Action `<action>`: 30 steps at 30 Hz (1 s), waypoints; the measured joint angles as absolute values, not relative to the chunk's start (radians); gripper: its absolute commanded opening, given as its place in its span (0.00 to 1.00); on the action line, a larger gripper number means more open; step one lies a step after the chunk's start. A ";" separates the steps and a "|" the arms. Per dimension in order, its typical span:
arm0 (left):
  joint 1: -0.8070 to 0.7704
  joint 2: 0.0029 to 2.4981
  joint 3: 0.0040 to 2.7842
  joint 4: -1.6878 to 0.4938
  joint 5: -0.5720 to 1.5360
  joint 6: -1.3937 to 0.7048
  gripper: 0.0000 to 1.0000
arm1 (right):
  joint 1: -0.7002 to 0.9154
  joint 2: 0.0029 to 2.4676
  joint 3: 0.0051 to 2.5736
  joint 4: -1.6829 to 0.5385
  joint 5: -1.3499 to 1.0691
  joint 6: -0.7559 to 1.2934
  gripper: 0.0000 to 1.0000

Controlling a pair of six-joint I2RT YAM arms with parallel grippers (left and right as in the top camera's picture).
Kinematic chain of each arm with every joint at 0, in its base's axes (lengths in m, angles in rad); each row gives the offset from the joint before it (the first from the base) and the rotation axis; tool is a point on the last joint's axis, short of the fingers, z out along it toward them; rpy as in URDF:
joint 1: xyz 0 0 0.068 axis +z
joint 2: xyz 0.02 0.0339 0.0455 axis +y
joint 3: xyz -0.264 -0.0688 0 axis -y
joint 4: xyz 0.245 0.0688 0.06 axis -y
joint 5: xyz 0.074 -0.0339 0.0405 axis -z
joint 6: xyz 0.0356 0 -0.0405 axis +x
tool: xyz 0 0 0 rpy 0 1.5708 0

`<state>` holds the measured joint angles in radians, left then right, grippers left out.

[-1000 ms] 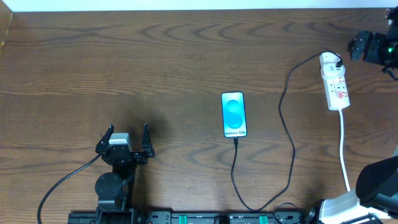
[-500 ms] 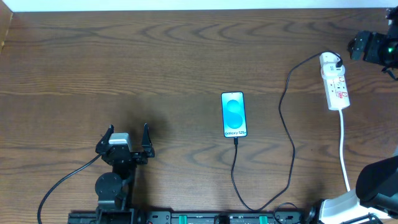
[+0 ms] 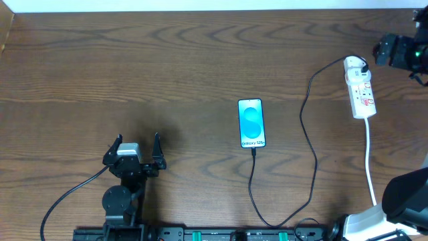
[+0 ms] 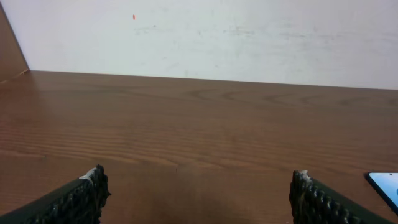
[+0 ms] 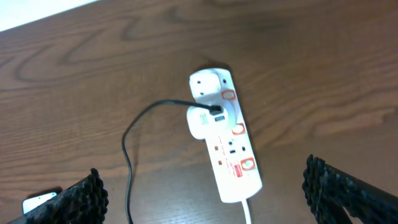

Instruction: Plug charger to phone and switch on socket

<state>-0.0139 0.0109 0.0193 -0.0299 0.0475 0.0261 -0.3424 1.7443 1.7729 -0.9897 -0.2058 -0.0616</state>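
Note:
The phone (image 3: 251,122) lies flat mid-table, blue screen up; a corner shows in the left wrist view (image 4: 387,185) and in the right wrist view (image 5: 41,202). The black charger cable (image 3: 309,140) runs from the phone's near end, loops by the front edge, and rises to its white plug head (image 5: 204,119) seated in the white socket strip (image 3: 359,88) (image 5: 227,143). My right gripper (image 5: 202,190) is open, high above the strip, at the far right edge overhead (image 3: 401,52). My left gripper (image 3: 136,146) (image 4: 198,193) is open and empty at front left.
The strip's thick white cord (image 3: 369,161) runs toward the front right, where the right arm's base (image 3: 394,207) stands. A white wall (image 4: 205,34) borders the table's far edge.

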 measured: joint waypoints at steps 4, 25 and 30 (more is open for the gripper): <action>-0.014 0.011 0.019 -0.030 0.047 0.026 0.94 | -0.315 1.744 1.773 -0.966 -0.209 -0.062 0.99; -0.014 0.011 0.019 -0.030 0.050 0.026 0.94 | -0.225 1.319 1.005 -0.289 -0.214 -0.058 0.99; -0.013 0.011 0.019 -0.030 0.051 0.026 0.94 | -0.218 1.163 0.740 -0.046 -0.213 -0.054 0.99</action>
<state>-0.0132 0.0109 0.0193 -0.0303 0.0505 0.0261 -0.2180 1.1629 0.7399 -0.0456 -0.2127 -0.0536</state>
